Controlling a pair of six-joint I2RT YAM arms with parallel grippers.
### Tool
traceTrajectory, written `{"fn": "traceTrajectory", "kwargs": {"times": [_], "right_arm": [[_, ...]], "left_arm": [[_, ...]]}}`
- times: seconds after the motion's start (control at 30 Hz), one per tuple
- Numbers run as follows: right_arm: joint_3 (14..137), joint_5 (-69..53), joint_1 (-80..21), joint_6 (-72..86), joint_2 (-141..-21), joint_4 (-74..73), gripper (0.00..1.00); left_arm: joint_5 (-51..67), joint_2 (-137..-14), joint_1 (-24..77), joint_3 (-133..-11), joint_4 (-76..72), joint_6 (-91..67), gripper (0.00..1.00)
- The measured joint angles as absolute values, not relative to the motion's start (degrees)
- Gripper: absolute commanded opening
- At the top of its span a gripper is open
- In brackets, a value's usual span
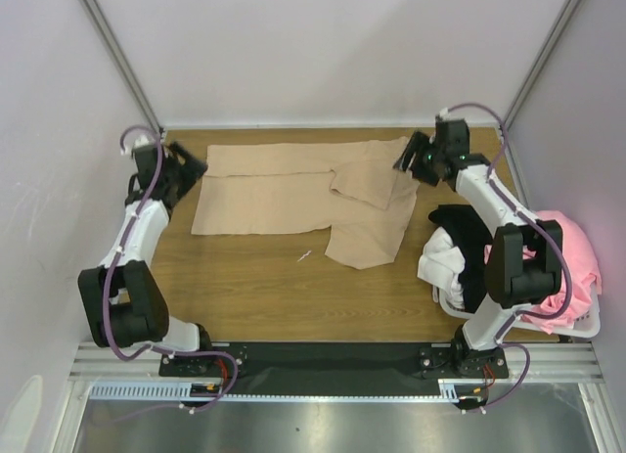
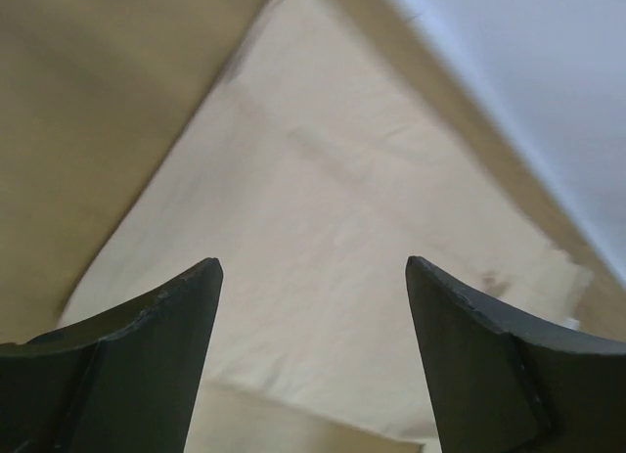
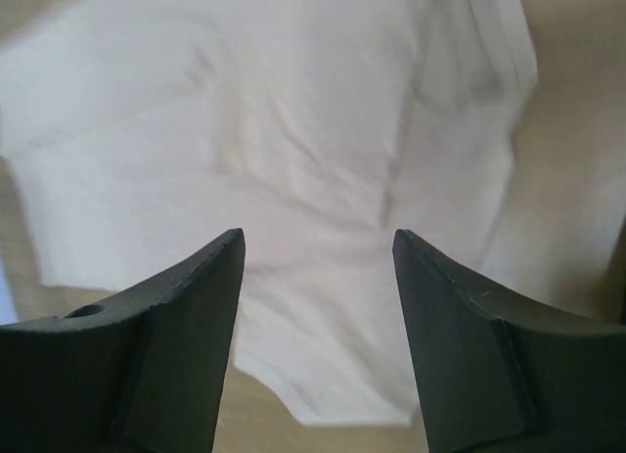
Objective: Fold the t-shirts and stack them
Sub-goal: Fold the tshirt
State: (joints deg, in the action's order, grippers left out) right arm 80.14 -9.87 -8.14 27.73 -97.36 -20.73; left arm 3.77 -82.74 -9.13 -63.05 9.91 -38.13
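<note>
Plastic basket point(image 1: 583, 330) holds pink shirt point(image 1: 577, 246), black shirt point(image 1: 468, 230), white shirt point(image 1: 440, 263).
Tan shirt point(image 1: 279, 191) on table point(image 1: 245, 282); left gripper point(image 1: 196, 165) and right gripper point(image 1: 404, 165) wide, empty.

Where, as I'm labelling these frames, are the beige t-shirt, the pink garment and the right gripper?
beige t-shirt point(image 1: 274, 189): top view, middle of its spread-out body.
pink garment point(image 1: 579, 257): top view, middle of the bunched cloth.
right gripper point(image 3: 315, 240): right wrist view, midway between its open fingertips.
</note>
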Motion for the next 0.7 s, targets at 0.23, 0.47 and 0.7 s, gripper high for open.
{"fn": "traceTrajectory", "kwargs": {"times": [0.23,0.47,0.7], "right_arm": [[67.8,-6.9,-10.3,30.6,-97.2,-25.1,0.68],[62.7,-4.7,-10.5,33.1,-96.8,-24.5,0.68],[62.4,-3.6,-10.1,34.2,-97.0,-24.3,0.67]], "left_arm": [[1.1,-82.3,-16.0,-47.6,13.4,-41.7,0.79],[1.2,-83.4,-17.1,-43.9,7.7,-43.3,0.77],[1.2,-87.6,-17.1,-43.9,4.7,-43.5,0.75]]}}
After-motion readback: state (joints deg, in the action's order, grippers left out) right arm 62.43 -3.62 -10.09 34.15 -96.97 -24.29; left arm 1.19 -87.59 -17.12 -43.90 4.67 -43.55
